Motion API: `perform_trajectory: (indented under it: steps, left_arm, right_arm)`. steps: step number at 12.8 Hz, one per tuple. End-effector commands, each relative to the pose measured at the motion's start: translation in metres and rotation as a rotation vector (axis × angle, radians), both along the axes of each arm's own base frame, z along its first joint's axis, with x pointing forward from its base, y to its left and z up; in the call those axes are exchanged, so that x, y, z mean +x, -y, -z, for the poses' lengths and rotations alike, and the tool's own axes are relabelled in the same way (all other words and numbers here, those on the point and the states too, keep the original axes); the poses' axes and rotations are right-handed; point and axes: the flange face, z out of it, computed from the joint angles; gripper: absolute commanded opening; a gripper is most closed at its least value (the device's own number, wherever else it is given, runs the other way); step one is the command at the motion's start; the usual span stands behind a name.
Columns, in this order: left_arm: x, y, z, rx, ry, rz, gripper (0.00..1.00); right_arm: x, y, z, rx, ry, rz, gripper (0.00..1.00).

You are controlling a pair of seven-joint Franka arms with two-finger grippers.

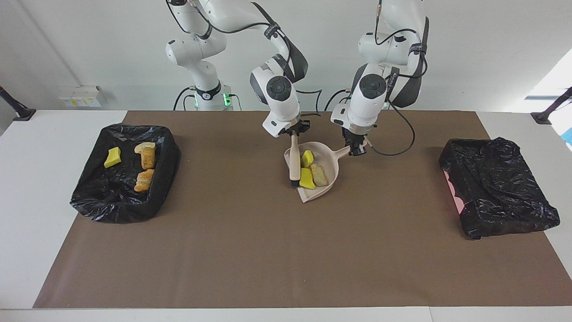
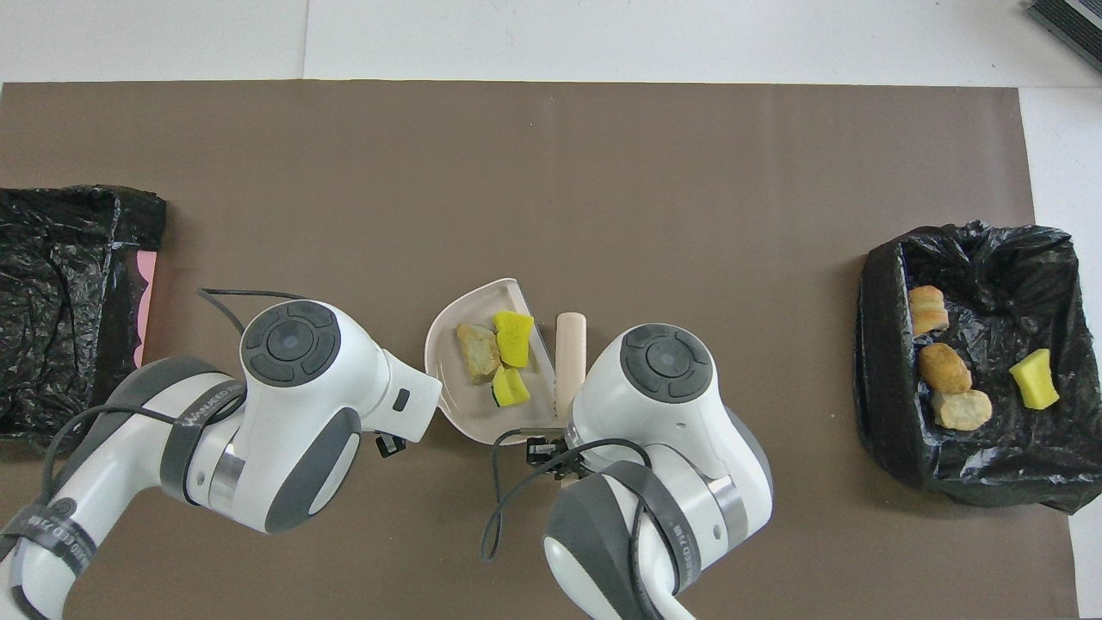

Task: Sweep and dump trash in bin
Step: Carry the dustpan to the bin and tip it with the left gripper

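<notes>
Counting trash: three lumps [image 1: 312, 170] in the dustpan [image 1: 328, 157] under the left gripper [image 1: 356, 151], clamped on its handle — four [image 1: 144, 162] in one bin [image 1: 96, 199]. Right gripper [image 1: 293, 133] grips the brush [image 1: 294, 163]. Two bins, brown mat [image 1: 277, 250], white wall.

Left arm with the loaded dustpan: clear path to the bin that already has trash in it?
Probably not directly. The left gripper holds the dustpan, but the right gripper and its brush stand between it and that bin.

White wall [image 1: 89, 44], white table [image 1: 35, 179] w/ brown mat [image 1: 286, 250]; daylight at edge.
</notes>
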Motion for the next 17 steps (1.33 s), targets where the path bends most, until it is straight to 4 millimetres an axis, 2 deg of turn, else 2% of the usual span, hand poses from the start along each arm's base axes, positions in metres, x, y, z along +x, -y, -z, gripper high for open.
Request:
perform_trajectory:
  steps: [1, 3, 5, 6, 10, 11, 13, 16, 17]
  left_arm:
    - [0.001, -0.014, -0.005, -0.030, 0.011, -0.129, 0.00]
    - [0.012, -0.034, -0.015, -0.042, 0.027, -0.183, 0.00]
    - [0.022, -0.050, -0.033, -0.062, 0.055, -0.228, 0.00]
    - [0.030, -0.066, -0.047, -0.069, 0.074, -0.263, 0.00]
    - [0.054, -0.126, -0.094, -0.085, 0.124, -0.384, 0.00]
    - [0.060, -0.145, -0.106, -0.084, 0.119, -0.418, 0.00]
    - [0.070, -0.195, -0.127, -0.098, 0.117, -0.519, 0.00]
    - [0.079, -0.273, -0.156, -0.162, 0.153, -0.693, 0.00]
    - [0.078, -0.302, -0.158, -0.187, 0.156, -0.753, 0.00]
  right_arm:
    - [0.004, 0.025, -0.028, -0.024, 0.031, -0.021, 0.00]
    - [0.004, 0.038, -0.041, -0.056, 0.024, -0.025, 0.00]
    - [-0.002, 0.041, -0.053, -0.081, 0.003, -0.038, 0.00]
    - [-0.008, 0.038, -0.060, -0.080, 0.015, -0.044, 0.00]
    - [-0.041, 0.007, -0.061, -0.061, 0.059, -0.064, 0.00]
    - [-0.053, -0.009, -0.055, -0.064, 0.056, -0.088, 0.00]
    - [-0.064, -0.036, -0.039, -0.075, 0.064, -0.058, 0.00]
    - [-0.082, -0.088, 0.003, -0.084, 0.077, -0.014, 0.00]
    - [-0.092, -0.107, 0.020, -0.096, 0.066, -0.019, 0.00]
